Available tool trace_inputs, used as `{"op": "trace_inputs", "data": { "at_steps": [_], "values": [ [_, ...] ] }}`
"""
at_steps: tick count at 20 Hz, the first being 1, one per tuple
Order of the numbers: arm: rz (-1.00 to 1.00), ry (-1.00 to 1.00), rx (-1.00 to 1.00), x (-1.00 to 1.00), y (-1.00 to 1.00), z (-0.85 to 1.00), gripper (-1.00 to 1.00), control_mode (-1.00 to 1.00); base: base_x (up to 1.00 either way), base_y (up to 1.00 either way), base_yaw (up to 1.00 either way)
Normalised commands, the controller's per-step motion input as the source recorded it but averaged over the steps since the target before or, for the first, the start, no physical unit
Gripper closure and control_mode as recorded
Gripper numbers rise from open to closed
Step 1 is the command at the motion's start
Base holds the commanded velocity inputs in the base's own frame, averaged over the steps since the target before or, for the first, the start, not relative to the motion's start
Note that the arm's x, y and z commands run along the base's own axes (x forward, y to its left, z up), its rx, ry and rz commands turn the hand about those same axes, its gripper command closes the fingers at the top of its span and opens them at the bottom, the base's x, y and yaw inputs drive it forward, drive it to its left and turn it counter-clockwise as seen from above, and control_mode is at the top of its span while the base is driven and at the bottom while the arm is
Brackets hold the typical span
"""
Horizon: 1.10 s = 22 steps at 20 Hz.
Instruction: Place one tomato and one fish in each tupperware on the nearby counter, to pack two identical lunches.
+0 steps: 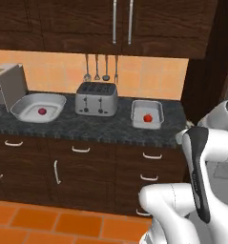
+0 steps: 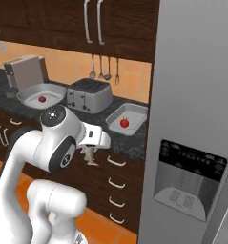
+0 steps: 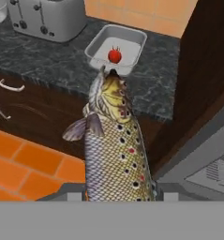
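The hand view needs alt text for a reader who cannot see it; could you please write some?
A spotted fish held in the gripper points toward a white tupperware holding a red tomato on the dark speckled counter. A toaster stands beside it.

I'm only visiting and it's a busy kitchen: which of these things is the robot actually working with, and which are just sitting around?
Part of the job:
- fish, held in gripper
- two tomatoes
- two containers
- counter

Just there:
- toaster
- hanging utensils
- fridge
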Motion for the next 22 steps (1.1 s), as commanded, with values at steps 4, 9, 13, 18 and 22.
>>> {"op": "trace_inputs", "data": {
  "at_steps": [4,9,13,18,22],
  "values": [
    [0.00,0.00,0.00,0.00,0.00,0.00,1.00,1.00,1.00,1.00,-0.10],
    [0.00,0.00,0.00,0.00,0.00,0.00,1.00,1.00,1.00,0.13,-0.23],
    [0.00,0.00,0.00,0.00,0.00,0.00,1.00,1.00,0.83,-0.67,-0.13],
    [0.00,0.01,0.00,0.80,-0.41,-0.22,1.00,-1.00,0.17,-0.01,0.00],
    [0.00,0.08,0.01,1.00,-0.64,-0.31,1.00,-1.00,0.00,0.00,0.00]
  ]
}}
